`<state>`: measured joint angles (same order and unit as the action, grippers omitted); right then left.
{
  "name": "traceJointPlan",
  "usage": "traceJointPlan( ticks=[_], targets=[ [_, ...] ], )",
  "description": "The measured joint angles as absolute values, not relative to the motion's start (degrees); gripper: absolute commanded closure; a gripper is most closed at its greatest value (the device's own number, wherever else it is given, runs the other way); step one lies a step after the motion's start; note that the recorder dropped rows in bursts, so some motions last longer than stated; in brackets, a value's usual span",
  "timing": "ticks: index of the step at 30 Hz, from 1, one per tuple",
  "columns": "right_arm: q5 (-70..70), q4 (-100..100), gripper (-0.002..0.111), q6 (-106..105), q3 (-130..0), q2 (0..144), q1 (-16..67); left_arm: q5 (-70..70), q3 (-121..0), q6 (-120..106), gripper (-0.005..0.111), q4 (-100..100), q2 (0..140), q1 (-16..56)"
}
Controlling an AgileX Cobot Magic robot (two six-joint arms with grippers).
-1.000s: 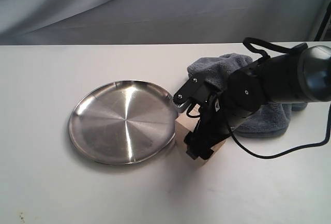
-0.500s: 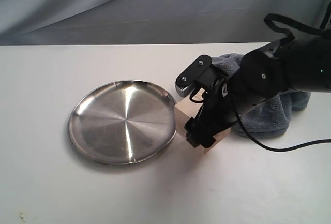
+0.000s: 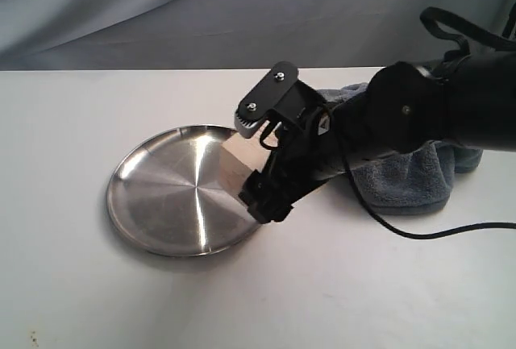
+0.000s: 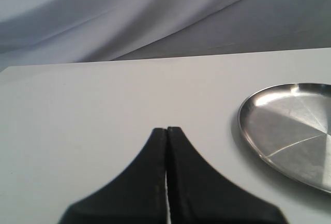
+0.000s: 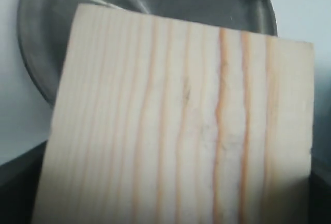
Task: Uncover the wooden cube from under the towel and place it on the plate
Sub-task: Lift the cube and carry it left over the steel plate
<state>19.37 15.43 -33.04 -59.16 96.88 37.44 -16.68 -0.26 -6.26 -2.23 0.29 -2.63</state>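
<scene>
The right tool (image 3: 258,159) is gripping the wooden cube (image 3: 232,165), one finger pressing on each of two opposite faces, so the cube is sitting squarely inside the tool. The cube is hanging over the right-hand part of the plate (image 3: 161,204) (whether it is touching the steel, I cannot tell). The towel (image 3: 403,180) is lying bunched on the counter (image 3: 81,301) behind the arm, to the right of the plate. The left tool (image 4: 167,131) is hovering over bare counter with its fingers pressed together, holding nothing.

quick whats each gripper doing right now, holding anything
Left gripper: shut, holding nothing.
Right gripper: closed on the wooden cube, at the plate edge.
</scene>
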Motion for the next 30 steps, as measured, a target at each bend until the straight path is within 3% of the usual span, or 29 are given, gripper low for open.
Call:
traceJointPlan(
  ticks=[8, 30],
  targets=[
    [10.18, 18.45, 0.108, -34.44, -60.99, 99.75, 41.17, -16.68, -0.26, -6.26, 0.107, -2.23, 0.29, -2.63],
    [21.08, 20.71, 0.108, -32.59, -89.46, 122.66, 41.17, -16.68, -0.26, -6.26, 0.107, -2.23, 0.29, -2.63]
  ],
)
